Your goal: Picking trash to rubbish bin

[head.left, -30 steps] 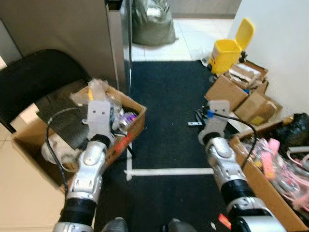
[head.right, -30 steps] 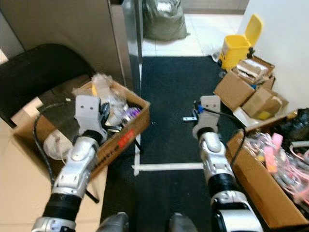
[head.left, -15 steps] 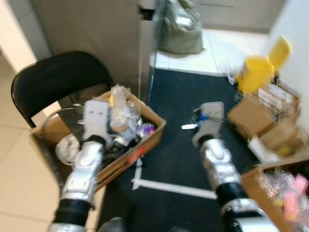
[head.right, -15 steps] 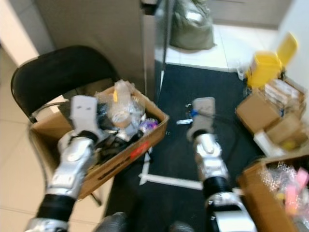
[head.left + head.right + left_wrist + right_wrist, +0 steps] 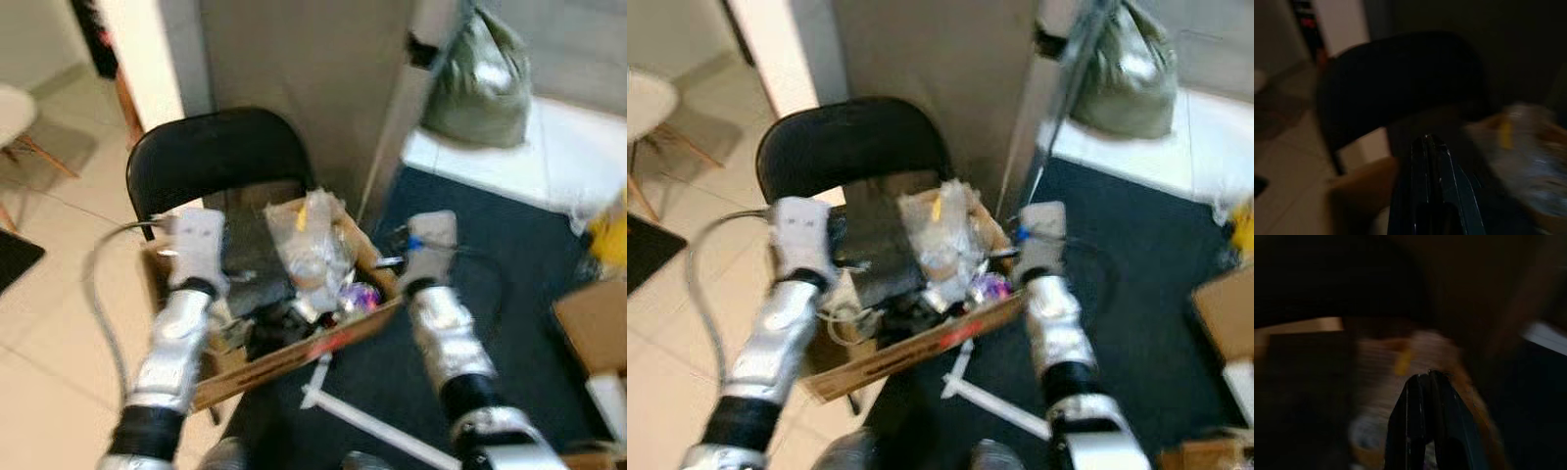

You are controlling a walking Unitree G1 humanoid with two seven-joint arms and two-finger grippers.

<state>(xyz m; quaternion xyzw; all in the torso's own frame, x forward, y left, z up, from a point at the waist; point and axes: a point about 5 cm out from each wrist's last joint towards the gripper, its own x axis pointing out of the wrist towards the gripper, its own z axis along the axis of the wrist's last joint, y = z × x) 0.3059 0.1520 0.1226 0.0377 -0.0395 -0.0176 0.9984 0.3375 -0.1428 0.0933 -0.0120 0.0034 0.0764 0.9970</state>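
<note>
Cardboard makes up the open box (image 5: 284, 357) that sits on the seat of a black folding chair (image 5: 211, 157), whose rounded backrest rises behind the box's far edge. A grey wall panel (image 5: 294, 69) stands behind the chair. A dark mat (image 5: 529, 294) covers the floor to the right, and pale tiles (image 5: 59, 294) lie to the left. A full grey-green sack (image 5: 480, 69) rests on the floor at the mat's far edge.

The box holds mixed trash: a crumpled clear plastic bag (image 5: 309, 245) with a yellow scrap stands near its far edge, a flat dark sheet (image 5: 245, 259) lies to the left of that bag, and a small purple item (image 5: 355, 294) sits near the right corner. The head views are blurred.

Both silver arms reach forward. The left gripper (image 5: 1429, 142) is above the box's left edge, its two black fingers pressed together and empty. The right gripper (image 5: 1427, 378) is by the box's right corner, its fingers also pressed together, holding nothing. The right wrist view is dark and smeared.
</note>
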